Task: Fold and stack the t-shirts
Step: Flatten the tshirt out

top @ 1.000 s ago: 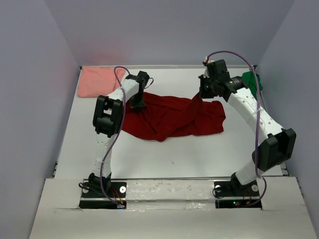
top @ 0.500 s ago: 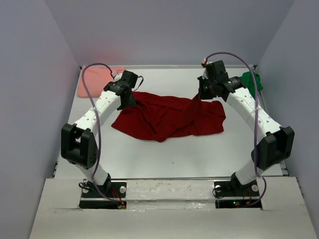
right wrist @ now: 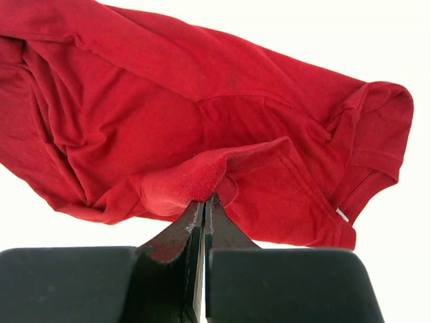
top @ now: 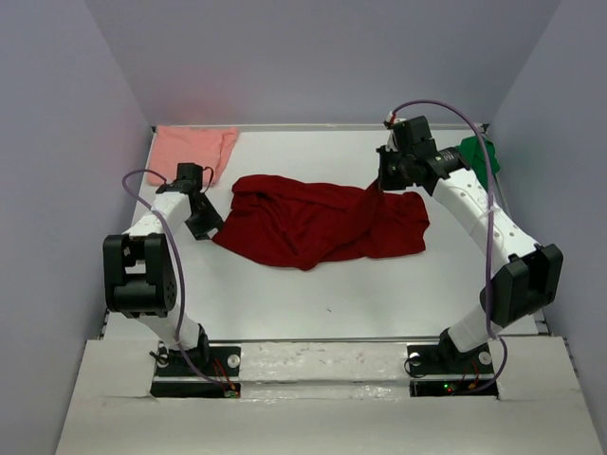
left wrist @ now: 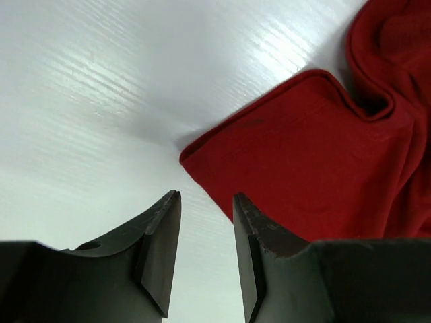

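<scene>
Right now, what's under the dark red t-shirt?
Mostly white table shows around the dark red t-shirt; its bunched folds cover whatever lies beneath. The right gripper pinches one raised edge; the left gripper stands open beside a corner.

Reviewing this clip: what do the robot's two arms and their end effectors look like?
The left arm and right arm both have white link shells, black joint housings and black bases. A thin purple cable loops loosely along each. The left end effector and right end effector each have two flat, dark grey, tapered fingers. No markings are legible.
</scene>
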Available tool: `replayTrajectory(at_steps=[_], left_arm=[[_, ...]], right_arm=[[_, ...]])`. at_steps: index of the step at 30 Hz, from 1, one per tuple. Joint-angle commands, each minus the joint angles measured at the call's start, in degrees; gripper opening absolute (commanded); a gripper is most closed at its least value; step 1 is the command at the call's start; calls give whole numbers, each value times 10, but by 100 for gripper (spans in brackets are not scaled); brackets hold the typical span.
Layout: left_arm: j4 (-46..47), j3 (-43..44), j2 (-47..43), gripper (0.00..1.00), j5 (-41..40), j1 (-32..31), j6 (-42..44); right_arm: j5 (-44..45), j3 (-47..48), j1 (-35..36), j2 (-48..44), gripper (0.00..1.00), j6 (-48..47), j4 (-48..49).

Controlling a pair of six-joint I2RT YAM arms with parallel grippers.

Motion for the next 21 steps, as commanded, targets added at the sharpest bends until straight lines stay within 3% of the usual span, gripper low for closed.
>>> replayTrajectory(at_steps=[1, 10, 21], left_arm=[[54, -17, -25, 46, 81, 32, 24], [73, -56, 5, 46, 87, 60, 40], [80, -40, 54, 45, 89, 62, 42]], right_arm=[[-6, -4, -4, -32, 0, -8, 24], [-2, 13, -4, -35, 0, -8, 15], [0, 21, -4, -30, 0, -6, 12]])
